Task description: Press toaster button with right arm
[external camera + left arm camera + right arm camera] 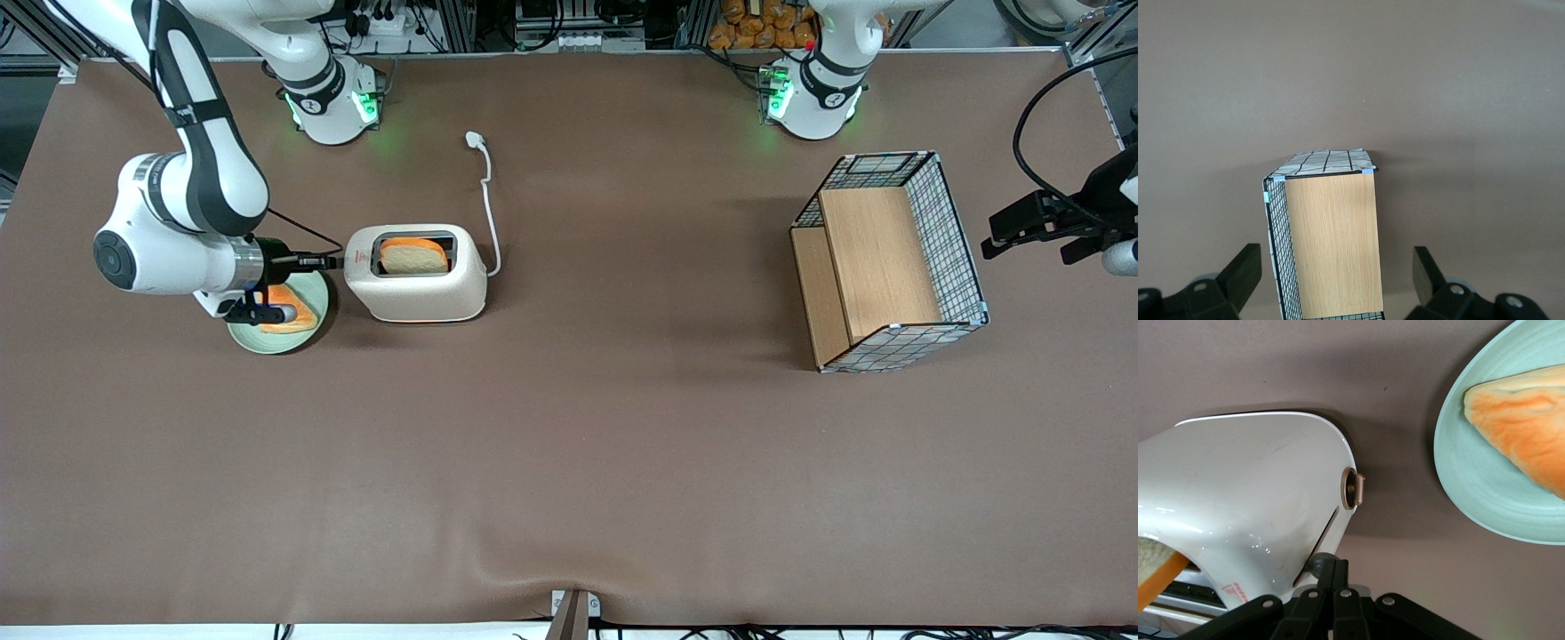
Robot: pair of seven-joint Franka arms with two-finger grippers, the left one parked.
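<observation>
The cream-white toaster (416, 283) stands on the brown table with a bread slice (413, 257) upright in its slot. My right arm's gripper (332, 261) is level with the toaster's narrow red-logo end and shut, its black fingers pressed together. In the right wrist view the gripper (1338, 567) has its tips against the grey button (1315, 563), which sits at the end of a dark slit in the toaster (1251, 500). A round brownish dial (1353, 487) is on the same end.
A pale green plate (267, 345) with a toasted bread slice (295, 309) lies under my wrist, beside the toaster. The toaster's white cord and plug (475, 139) trail toward the arm bases. A wire-and-wood basket (889, 262) stands toward the parked arm's end.
</observation>
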